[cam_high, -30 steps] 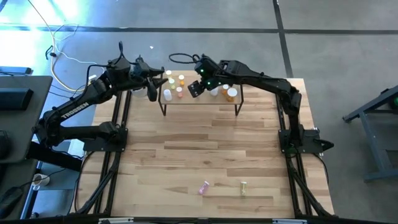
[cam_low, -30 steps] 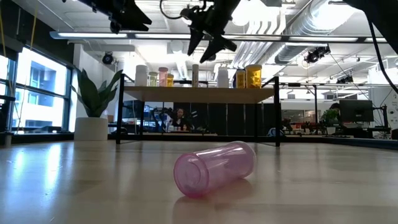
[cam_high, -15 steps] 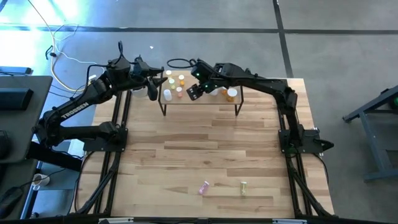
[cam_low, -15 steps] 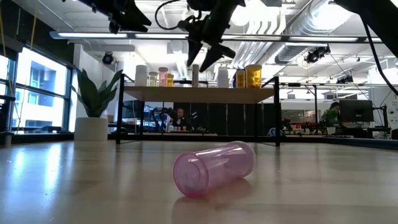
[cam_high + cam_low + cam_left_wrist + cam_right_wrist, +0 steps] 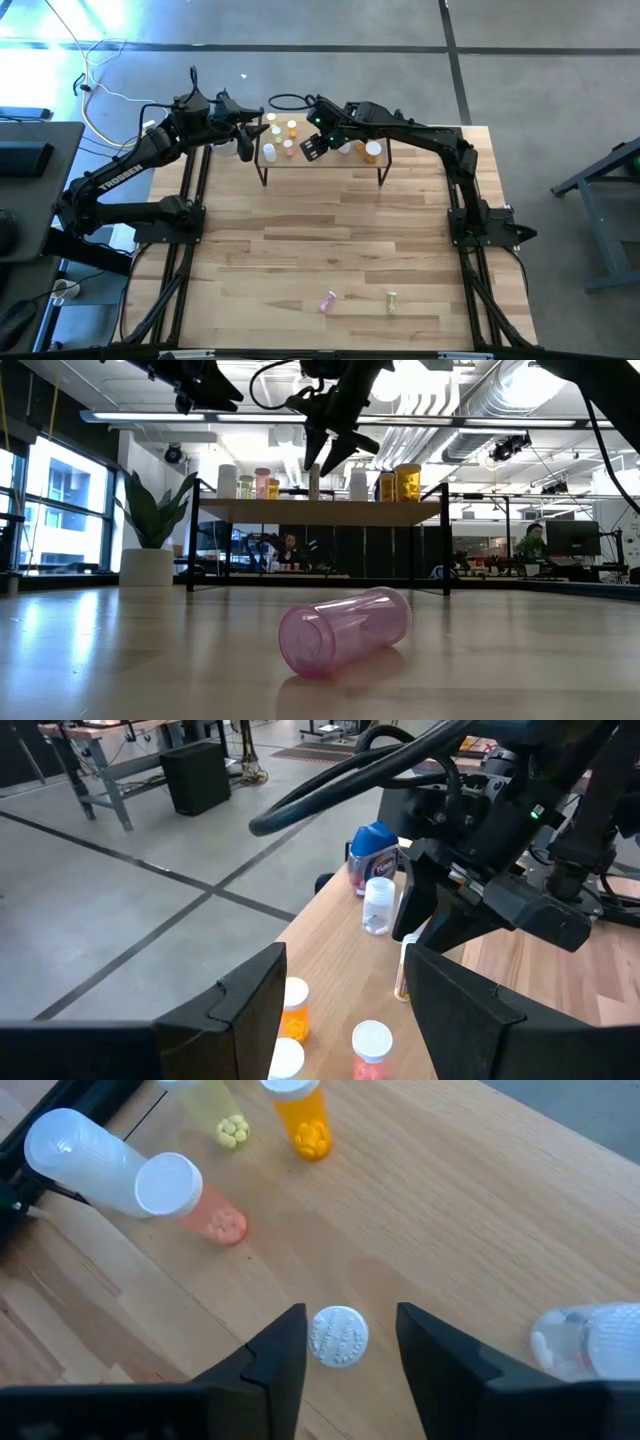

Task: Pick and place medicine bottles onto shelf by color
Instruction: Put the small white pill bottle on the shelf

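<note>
Over the shelf (image 5: pixel 322 160) at the far end of the table (image 5: pixel 330 250), the right gripper (image 5: pixel 342 1342) hangs just above a white-capped bottle (image 5: pixel 338 1336) standing among the other medicine bottles (image 5: pixel 290 140), its jaws apart on either side of the cap and not seen touching it. The left gripper (image 5: pixel 243 146) waits at the shelf's left end, jaws apart and holding nothing. A pink bottle (image 5: pixel 345 630) and a yellow-green bottle (image 5: pixel 391 301) lie on their sides near the table's front edge, well apart from the shelf.
</note>
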You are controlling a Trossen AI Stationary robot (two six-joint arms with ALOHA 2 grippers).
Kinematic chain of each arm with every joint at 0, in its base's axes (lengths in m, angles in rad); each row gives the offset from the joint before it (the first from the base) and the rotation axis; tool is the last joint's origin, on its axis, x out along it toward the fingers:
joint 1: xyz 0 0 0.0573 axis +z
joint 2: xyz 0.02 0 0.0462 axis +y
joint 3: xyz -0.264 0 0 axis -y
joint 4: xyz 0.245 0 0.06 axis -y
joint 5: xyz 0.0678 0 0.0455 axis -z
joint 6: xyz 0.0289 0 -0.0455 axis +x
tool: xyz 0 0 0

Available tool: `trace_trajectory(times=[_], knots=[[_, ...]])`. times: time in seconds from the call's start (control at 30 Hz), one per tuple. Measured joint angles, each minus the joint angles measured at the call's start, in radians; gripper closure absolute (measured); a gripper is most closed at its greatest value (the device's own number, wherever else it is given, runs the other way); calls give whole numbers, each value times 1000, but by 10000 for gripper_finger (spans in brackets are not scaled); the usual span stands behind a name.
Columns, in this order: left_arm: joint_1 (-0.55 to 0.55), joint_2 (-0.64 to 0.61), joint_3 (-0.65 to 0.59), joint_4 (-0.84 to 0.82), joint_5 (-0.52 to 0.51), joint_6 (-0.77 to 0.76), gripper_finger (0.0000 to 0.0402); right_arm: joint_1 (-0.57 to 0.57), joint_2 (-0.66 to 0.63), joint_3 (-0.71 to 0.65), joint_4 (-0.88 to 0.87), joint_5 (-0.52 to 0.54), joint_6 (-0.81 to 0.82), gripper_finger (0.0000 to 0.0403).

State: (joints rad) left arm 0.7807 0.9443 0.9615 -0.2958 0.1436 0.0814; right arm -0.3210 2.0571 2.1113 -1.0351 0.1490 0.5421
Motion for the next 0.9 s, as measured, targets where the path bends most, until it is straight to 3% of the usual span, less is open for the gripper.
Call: trace_trajectory(times=[0.47, 0.73, 0.9], knots=[[0, 0, 0, 0, -2, 0, 209, -1, 0, 0, 0, -12, -67, 325], [0, 0, 0, 0, -2, 0, 209, -15, 0, 2, 0, -55, -104, 333], [0, 0, 0, 0, -2, 0, 209, -29, -1, 2, 1, -102, -215, 333]])
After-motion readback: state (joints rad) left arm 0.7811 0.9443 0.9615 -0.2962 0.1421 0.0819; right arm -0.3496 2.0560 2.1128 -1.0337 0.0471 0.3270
